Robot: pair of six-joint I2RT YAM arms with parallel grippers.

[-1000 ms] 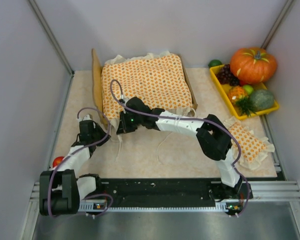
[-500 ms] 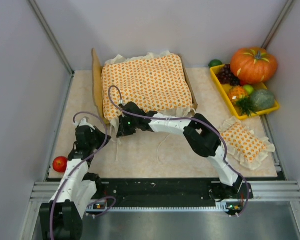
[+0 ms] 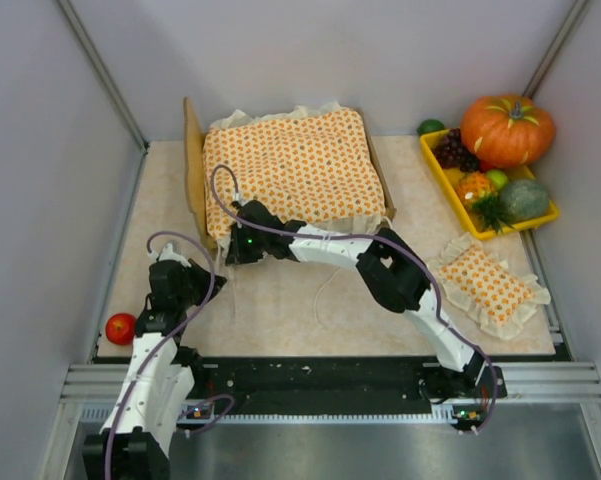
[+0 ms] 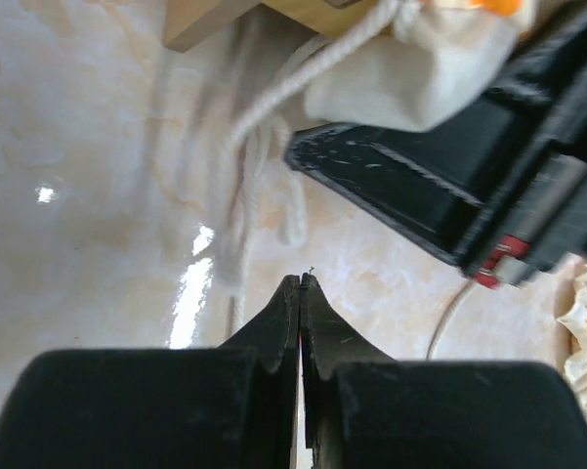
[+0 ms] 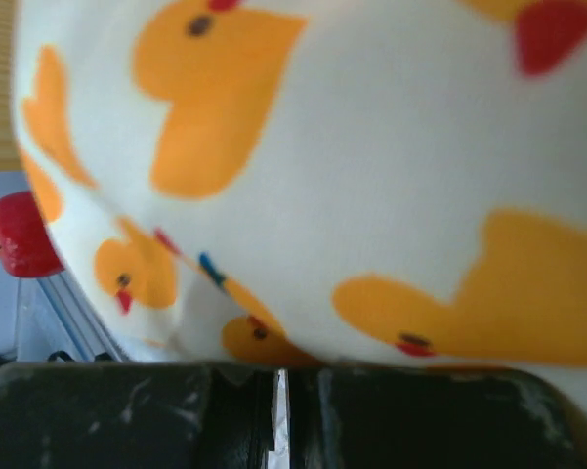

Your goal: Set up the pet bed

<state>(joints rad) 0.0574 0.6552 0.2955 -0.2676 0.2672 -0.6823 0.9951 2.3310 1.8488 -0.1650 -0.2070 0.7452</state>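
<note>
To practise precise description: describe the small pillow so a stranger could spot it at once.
Find the pumpkin in the yellow tray at the far right of the table. Just nearer than the tray lies a small ruffled pillow. It shares the orange-dotted print of the bedspread but is far smaller and lies off the bed.

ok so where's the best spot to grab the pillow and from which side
Pinch the ruffle on the near-left edge of the pillow, coming down from above. It lies flat on the table, so the padded middle probably gives a claw little to close on, while the thin ruffle sticks out all round. That edge faces the arms; the tray sits beyond the far side.
</note>
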